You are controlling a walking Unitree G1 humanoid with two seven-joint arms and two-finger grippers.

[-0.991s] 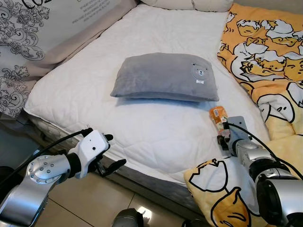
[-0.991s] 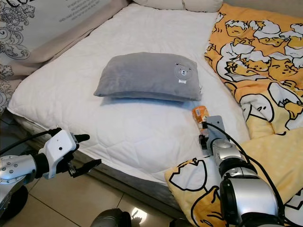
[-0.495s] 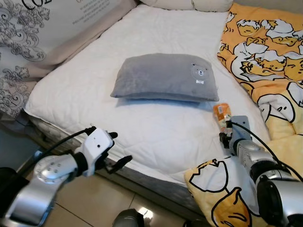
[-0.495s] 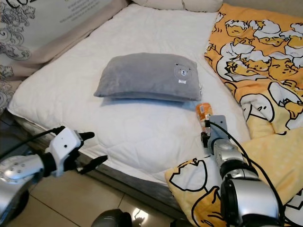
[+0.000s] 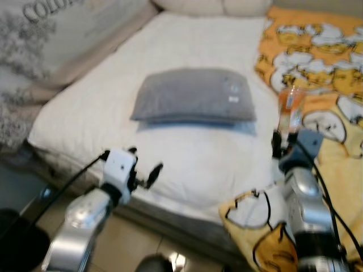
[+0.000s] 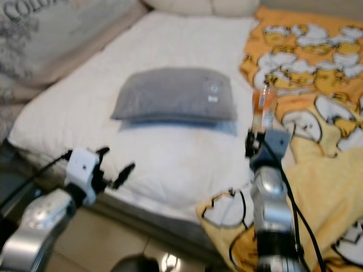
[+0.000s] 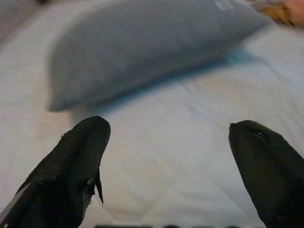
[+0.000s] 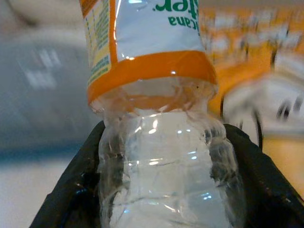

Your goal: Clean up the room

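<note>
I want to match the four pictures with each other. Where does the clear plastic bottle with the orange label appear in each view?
Left eye view: clear plastic bottle with the orange label, upright above the right gripper, before the orange blanket.
Right eye view: same bottle, right of the grey pillow.
Left wrist view: no bottle; the pillow lies ahead.
Right wrist view: bottle close up between the black fingers.
Shared landmark: the grey pillow.
</note>
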